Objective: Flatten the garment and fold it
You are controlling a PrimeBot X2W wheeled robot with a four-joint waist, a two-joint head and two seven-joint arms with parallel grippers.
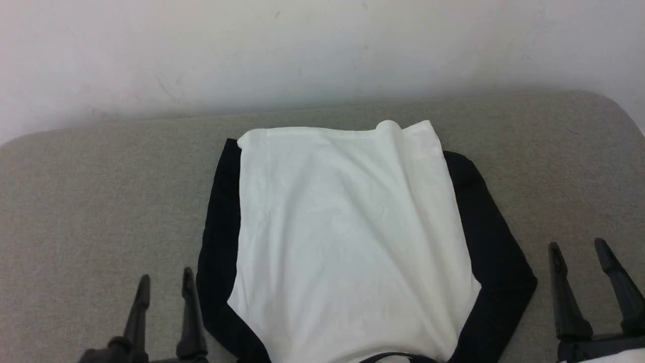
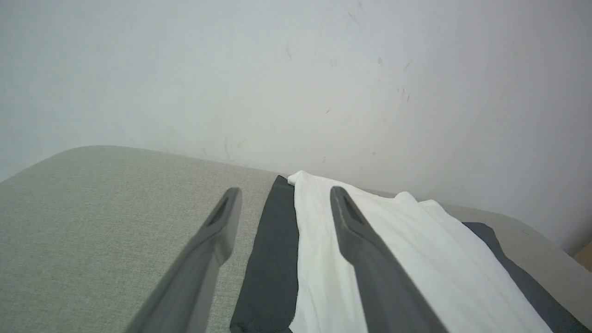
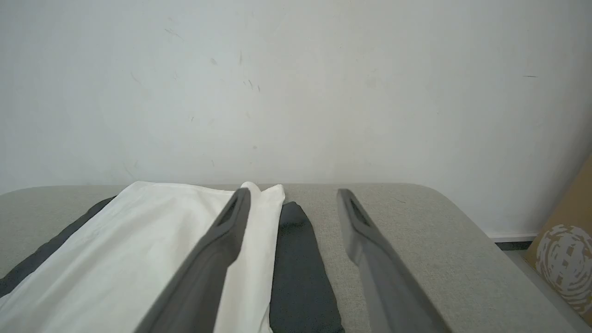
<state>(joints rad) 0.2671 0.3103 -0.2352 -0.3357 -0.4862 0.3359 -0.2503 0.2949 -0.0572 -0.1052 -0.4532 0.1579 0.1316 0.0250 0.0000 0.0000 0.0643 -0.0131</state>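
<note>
You have the shirt (image 1: 342, 237) lying flat on the grey cushion (image 1: 90, 201), white body up, with 2 black sleeves along its sides. Your left gripper (image 1: 166, 280) and right gripper (image 1: 577, 244) flank it, both spread wide and empty. Flattening looks done, so your next move is to pinch an edge and fold.

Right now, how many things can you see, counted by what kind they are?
Shirts: 1, the garment, white with black sleeves.
Grippers: 2, the left gripper and the right gripper, both open.
Grey padded surfaces: 1, the grey surface under the shirt.
Cardboard boxes: 1, the cardboard box off to the side.
Total: 5.
</note>
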